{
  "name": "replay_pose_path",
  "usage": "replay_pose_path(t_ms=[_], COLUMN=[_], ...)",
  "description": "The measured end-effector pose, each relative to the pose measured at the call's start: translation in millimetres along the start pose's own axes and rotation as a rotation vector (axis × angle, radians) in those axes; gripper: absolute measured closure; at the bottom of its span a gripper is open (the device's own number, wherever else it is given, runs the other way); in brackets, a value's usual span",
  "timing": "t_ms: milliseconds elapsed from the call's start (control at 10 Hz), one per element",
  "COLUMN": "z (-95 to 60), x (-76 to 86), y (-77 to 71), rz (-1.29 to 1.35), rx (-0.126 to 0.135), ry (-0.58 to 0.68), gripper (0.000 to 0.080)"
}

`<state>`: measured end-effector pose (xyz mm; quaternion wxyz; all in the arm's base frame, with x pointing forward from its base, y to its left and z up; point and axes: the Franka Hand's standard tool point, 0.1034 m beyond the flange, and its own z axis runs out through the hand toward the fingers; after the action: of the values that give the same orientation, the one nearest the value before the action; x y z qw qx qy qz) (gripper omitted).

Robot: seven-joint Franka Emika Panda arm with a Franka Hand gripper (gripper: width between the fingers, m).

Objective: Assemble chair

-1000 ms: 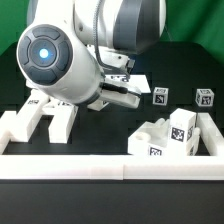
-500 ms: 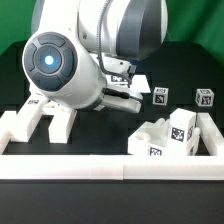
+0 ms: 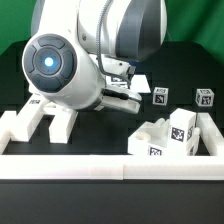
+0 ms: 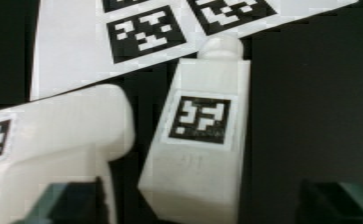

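The chair is in loose white tagged pieces. A chunky bar (image 4: 196,130) with one tag lies on the black table between my gripper (image 4: 196,212) fingers, which stand apart on either side of it without touching. The gripper is open. A second white piece (image 4: 53,130) lies right beside the bar. In the exterior view my arm hides most of the hand (image 3: 126,97). Two bars (image 3: 48,118) lie at the exterior view's left. A cluster of tagged blocks (image 3: 165,135) sits at its right.
The marker board (image 4: 142,30) lies just beyond the bar. Two small tagged blocks (image 3: 160,97) (image 3: 205,98) stand at the back right of the exterior view. The low white border wall (image 3: 110,166) runs along the front.
My arm has sunk a little lower and shifted slightly to the exterior view's right over the last second. The pieces have not moved.
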<state>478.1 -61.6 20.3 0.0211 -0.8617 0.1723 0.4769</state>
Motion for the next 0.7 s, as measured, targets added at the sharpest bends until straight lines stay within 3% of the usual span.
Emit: replay_pose_path(t_ms=[100,200,400,500,600,700], z=[-0.2,-0.3,0.1,0.3,0.3,0.2], x=[-0.7,-1.6,-3.3,-3.6,-3.7,-3.7], y=[0.6,0.8,1.5,1.9,2.6,3.0], rz=[0.002,0.002,0.003,0.003,0.004,0.004], rx=[0.000,0.000,0.001,0.001,0.002,0.003], ry=[-0.002,-0.005,-0.013,-0.016,-0.017,-0.017], gripper=[0.0434,0.0434,0.0705,0.0705,0.0782,0.0794])
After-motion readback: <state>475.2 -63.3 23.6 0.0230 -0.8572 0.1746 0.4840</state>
